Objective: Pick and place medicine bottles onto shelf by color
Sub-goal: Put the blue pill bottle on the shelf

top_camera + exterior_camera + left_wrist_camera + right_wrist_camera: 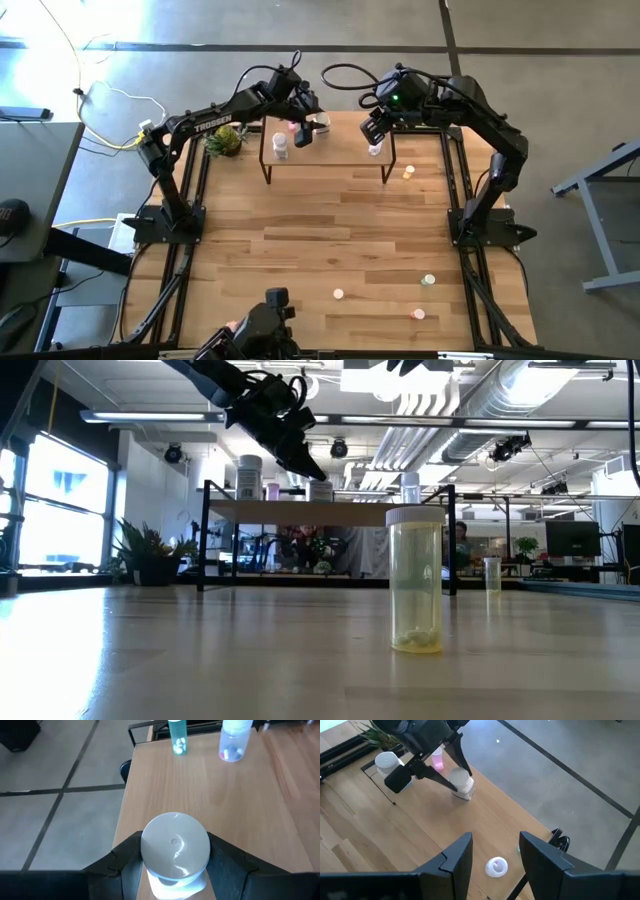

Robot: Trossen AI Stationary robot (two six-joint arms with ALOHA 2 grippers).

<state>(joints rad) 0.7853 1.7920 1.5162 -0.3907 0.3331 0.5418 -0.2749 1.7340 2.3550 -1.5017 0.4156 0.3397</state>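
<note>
Up at the far end of the table (300,230), the left gripper (175,870) is clamped on a white bottle (175,852), one finger on each side of its cap. The bottle stands at the back edge of the shelf (330,150), left of its middle. In the right wrist view the same bottle (461,782) appears between the left arm's two thin fingers, its base on the board.

Beside it on the shelf are a pink bottle (437,759) and a larger white one (386,762), which the high view places at the shelf's left part (281,147). The left wrist view also shows a green bottle (177,737) and a clear one with pink contents (232,742) farther along the board.

The right gripper (495,850) hangs over the shelf's right part with its fingers partly open and nothing between them; a white-capped bottle (496,866) stands on the board just below the gap.

On the table, an orange bottle (408,173) sits just right of the shelf. Near the front edge are a yellow bottle (415,580), a green one (428,281), and what looks like a pink one (419,314), though it is too small to be sure. A plant (224,139) stands left of the shelf.
</note>
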